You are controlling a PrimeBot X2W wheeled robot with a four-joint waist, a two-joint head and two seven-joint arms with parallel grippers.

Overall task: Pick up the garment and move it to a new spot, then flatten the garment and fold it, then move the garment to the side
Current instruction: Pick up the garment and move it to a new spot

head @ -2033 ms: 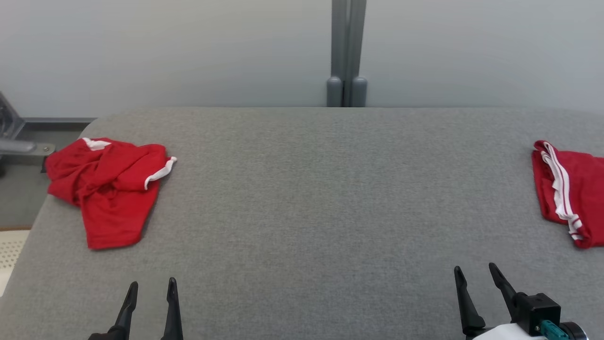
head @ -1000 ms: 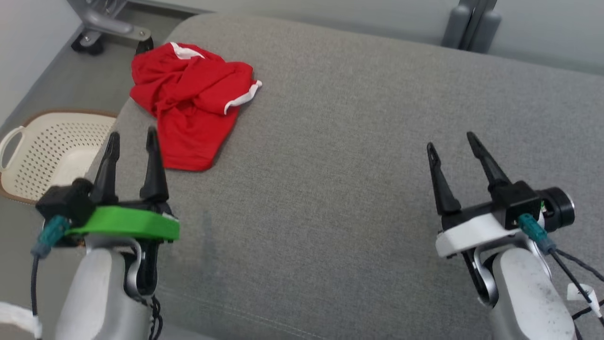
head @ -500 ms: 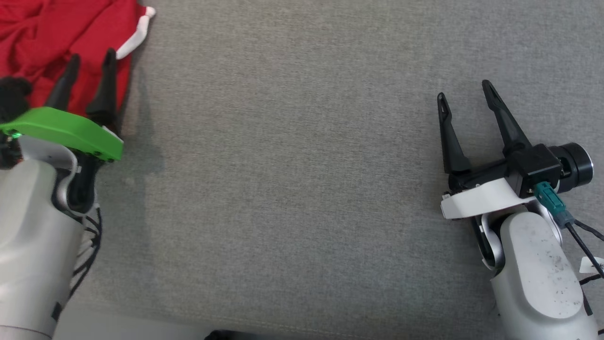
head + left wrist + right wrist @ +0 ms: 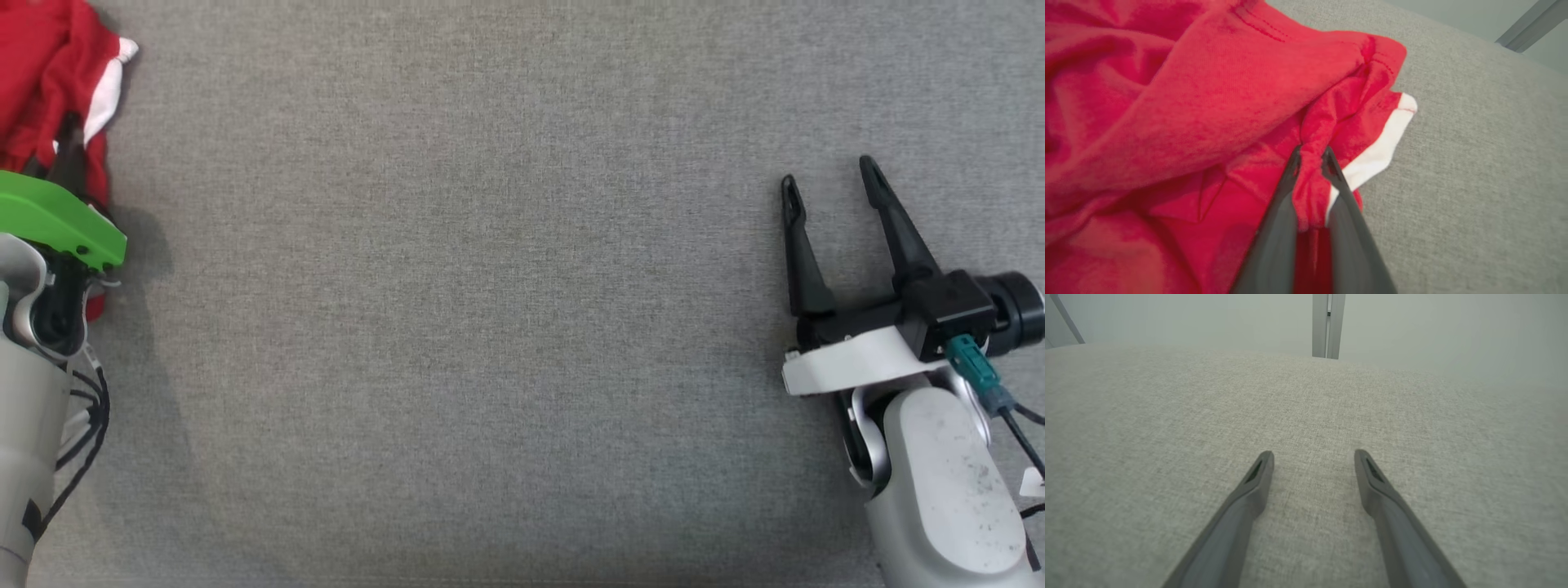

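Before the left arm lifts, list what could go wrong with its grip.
1. The left gripper pinches only a thin fold of the red garment beside its white trim; the fold may slip out.
2. The garment is crumpled, so it may rise twisted.
3. The right gripper stands open across the grey surface, unable to catch it.

One garment (image 4: 1167,102), one left tool (image 4: 1311,152), one right tool (image 4: 1313,454)

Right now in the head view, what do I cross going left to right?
red garment → bare grey padded surface → right gripper, jaws open above the surface
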